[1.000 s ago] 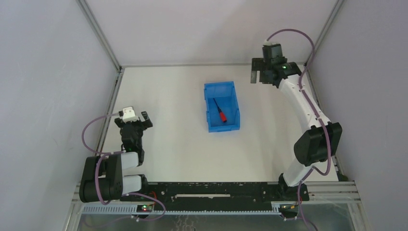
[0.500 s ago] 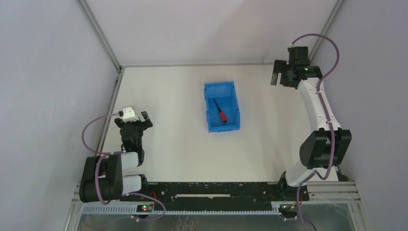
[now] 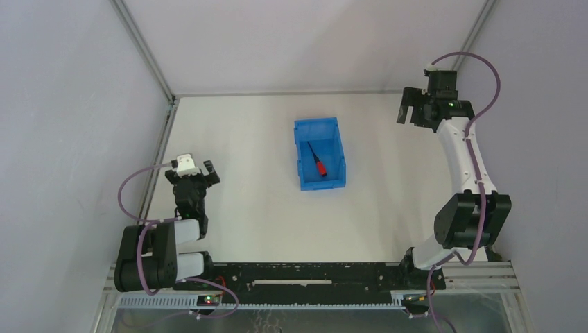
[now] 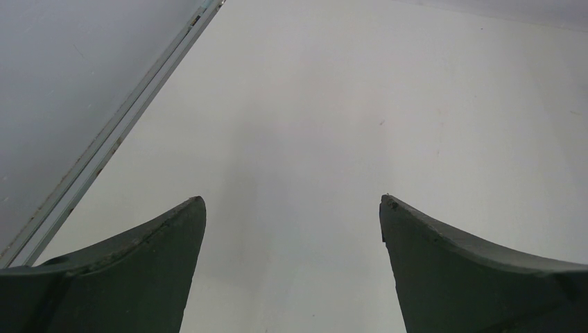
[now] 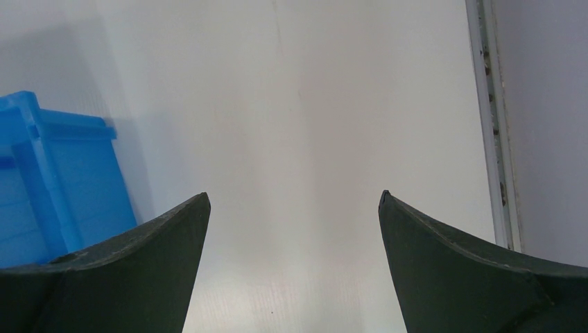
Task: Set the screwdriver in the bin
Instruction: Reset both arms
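Note:
The blue bin (image 3: 335,150) stands in the middle of the white table. The screwdriver (image 3: 317,161), red handle and thin black shaft, lies inside it on the bin floor. My right gripper (image 3: 410,112) is open and empty, raised near the far right corner, well to the right of the bin. In the right wrist view its gripper (image 5: 292,201) shows bare table between the jaws, with a corner of the bin (image 5: 48,173) at the left edge. My left gripper (image 3: 194,171) is open and empty at the left side of the table; it also shows in the left wrist view (image 4: 292,201).
Grey walls close the table on three sides, with metal frame rails along the left edge (image 4: 118,132) and the right edge (image 5: 492,139). The arm bases sit on a black rail (image 3: 305,274) at the near edge.
My right arm has swung away from the bin to the right, toward the right wall, with its gripper open. The left arm, bin and screwdriver have not moved.

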`<action>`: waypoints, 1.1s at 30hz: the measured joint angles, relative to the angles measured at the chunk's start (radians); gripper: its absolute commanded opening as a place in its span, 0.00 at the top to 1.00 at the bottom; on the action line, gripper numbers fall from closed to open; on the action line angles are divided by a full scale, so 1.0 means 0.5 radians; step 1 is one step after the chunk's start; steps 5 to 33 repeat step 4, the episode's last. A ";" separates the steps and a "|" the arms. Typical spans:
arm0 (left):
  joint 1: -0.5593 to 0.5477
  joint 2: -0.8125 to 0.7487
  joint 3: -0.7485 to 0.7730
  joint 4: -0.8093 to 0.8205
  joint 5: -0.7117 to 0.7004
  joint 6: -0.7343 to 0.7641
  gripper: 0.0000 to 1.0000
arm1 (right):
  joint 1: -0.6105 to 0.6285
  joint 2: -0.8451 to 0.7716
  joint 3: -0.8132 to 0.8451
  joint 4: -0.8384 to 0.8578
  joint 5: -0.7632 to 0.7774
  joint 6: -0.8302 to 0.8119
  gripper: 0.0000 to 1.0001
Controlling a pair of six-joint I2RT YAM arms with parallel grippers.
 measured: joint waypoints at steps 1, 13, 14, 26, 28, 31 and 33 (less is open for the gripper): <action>0.000 0.000 0.000 0.000 0.000 0.000 0.00 | 0.000 0.000 0.000 0.000 -0.007 -0.002 0.01; 0.000 0.000 0.000 0.001 0.000 0.000 0.00 | 0.000 0.000 -0.001 0.000 -0.015 -0.004 0.00; 0.000 0.000 0.000 0.001 0.000 0.000 0.00 | 0.000 0.000 -0.001 0.000 -0.015 -0.004 0.00; 0.000 0.000 0.000 0.001 0.000 0.000 0.00 | 0.000 0.000 -0.001 0.000 -0.015 -0.004 0.00; 0.000 0.000 0.000 0.001 0.000 0.000 0.00 | 0.000 0.000 -0.001 0.000 -0.015 -0.004 0.00; 0.000 0.000 0.000 0.001 0.000 0.000 0.00 | 0.000 0.000 -0.001 0.000 -0.015 -0.004 0.00; 0.000 0.000 0.000 0.001 0.000 0.000 0.00 | 0.000 0.000 -0.001 0.000 -0.015 -0.004 0.00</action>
